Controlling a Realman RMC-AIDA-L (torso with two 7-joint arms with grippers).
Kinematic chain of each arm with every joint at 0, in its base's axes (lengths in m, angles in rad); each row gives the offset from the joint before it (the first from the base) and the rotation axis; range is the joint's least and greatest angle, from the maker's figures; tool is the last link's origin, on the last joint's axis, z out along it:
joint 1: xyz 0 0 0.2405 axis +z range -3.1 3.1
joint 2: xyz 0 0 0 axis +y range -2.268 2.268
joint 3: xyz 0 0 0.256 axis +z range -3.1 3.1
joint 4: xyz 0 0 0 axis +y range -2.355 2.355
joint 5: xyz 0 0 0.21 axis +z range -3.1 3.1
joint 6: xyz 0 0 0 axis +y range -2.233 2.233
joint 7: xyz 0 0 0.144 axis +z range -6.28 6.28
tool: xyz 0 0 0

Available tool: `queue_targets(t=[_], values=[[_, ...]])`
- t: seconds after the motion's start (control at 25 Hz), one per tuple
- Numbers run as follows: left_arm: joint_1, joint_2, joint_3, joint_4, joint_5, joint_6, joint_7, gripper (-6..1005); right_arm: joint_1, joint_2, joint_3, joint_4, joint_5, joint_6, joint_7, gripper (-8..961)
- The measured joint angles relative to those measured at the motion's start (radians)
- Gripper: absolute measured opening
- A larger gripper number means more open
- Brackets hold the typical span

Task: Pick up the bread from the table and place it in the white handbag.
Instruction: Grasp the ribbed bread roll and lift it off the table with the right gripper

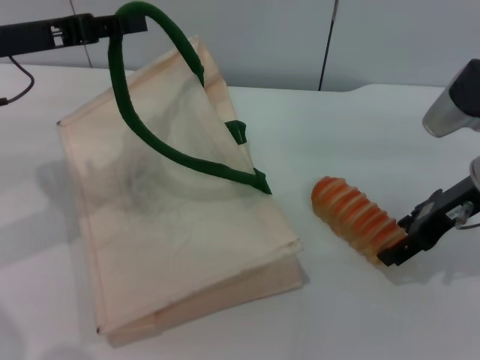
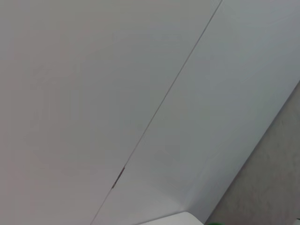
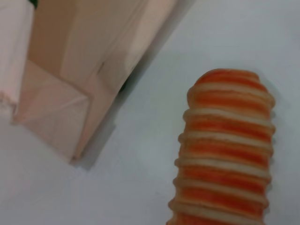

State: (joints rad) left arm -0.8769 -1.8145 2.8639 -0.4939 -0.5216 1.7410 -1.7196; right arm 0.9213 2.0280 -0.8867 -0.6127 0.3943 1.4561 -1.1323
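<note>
The bread [image 1: 352, 217], an orange loaf with cream ridges, lies on the white table [image 1: 360, 127] to the right of the white handbag [image 1: 172, 225]. The bag lies flat, its mouth pulled open. My left gripper [image 1: 120, 24], at the top left, is shut on one dark green handle [image 1: 161, 26] and holds it up. The second handle [image 1: 238, 133] rests on the bag. My right gripper [image 1: 397, 251] is at the bread's near right end, touching or nearly touching it. The right wrist view shows the bread [image 3: 225, 154] close up beside the bag's corner [image 3: 84, 61].
A grey wall with a dark vertical seam [image 1: 328, 45] stands behind the table. The left wrist view shows mostly wall panels [image 2: 140, 93]. A dark cable [image 1: 19, 86] hangs at the far left edge.
</note>
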Motion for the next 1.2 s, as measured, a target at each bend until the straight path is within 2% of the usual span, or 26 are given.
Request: queue_targets(t=[0.44,0.96,1.2], values=[[0.001,0.0,-0.002,0.0,0.0,0.0,0.002,202,0.002,0.001,-0.012,0.011,0.009,-0.009,-0.008,882],[0.003,0.0,-0.002,0.0,-0.002,0.0,0.0,208,0.005,-0.004,-0.026,0.025,0.062,-0.003,-0.066,644],[0.002,0.0,-0.002,0.0,-0.002,0.0,0.0,211,0.005,-0.006,-0.025,0.025,0.066,-0.002,-0.063,594]])
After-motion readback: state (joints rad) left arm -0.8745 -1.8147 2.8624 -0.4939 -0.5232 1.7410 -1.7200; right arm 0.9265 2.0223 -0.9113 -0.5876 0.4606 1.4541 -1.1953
